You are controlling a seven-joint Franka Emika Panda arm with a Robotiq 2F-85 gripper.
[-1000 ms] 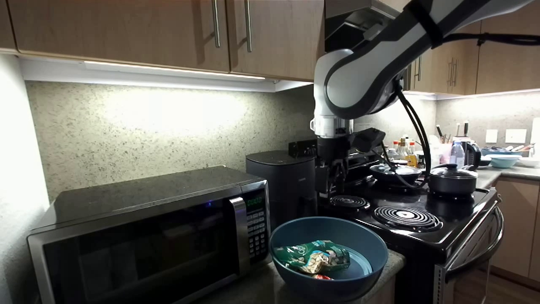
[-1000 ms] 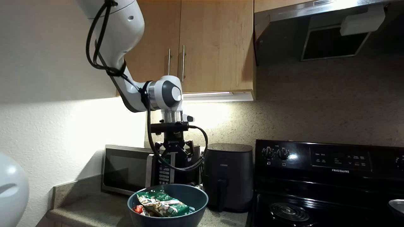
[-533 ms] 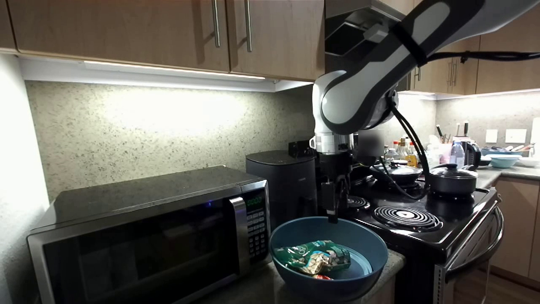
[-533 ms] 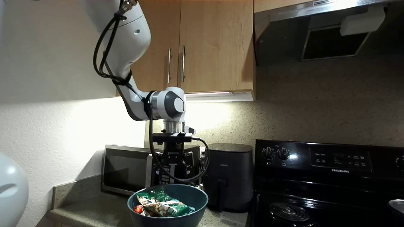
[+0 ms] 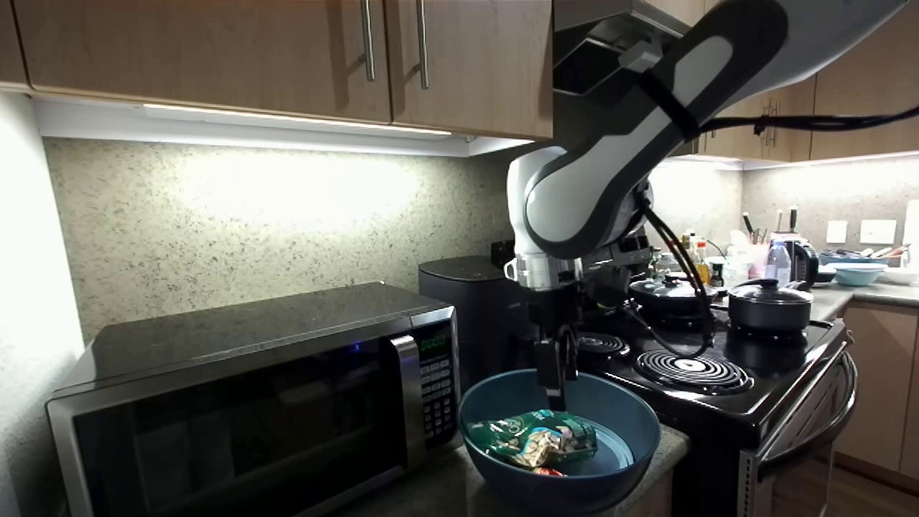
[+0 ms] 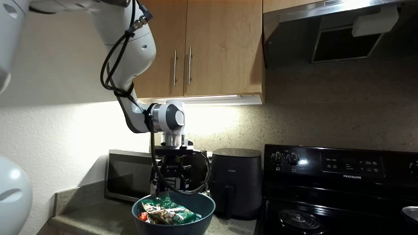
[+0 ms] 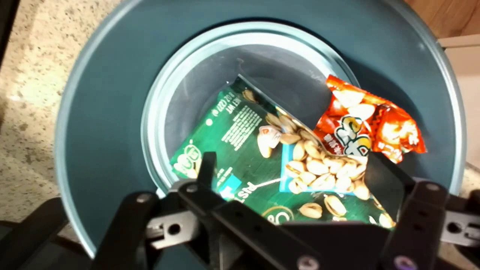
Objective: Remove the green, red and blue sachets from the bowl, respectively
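Claw (image 7: 294,161) had its fingers (image 7: 207,168) wide apart over the green sachet (image 7: 247,155); couldn't tell contact. Sachet was glossy film with printed nuts, lying in the bowl (image 7: 107,112), long axis upper left to lower right in the wrist view, lower end partly hidden by the claw. Crinkly, shiny red sachet (image 7: 375,123) lay against its edge. Bowl: round, smooth, ridged ring in the base, wall all round the sachets, on a speckled surface (image 7: 37,63). Microwave (image 5: 237,424), air fryer (image 6: 241,182) and coil stove (image 5: 718,406) stood near it.
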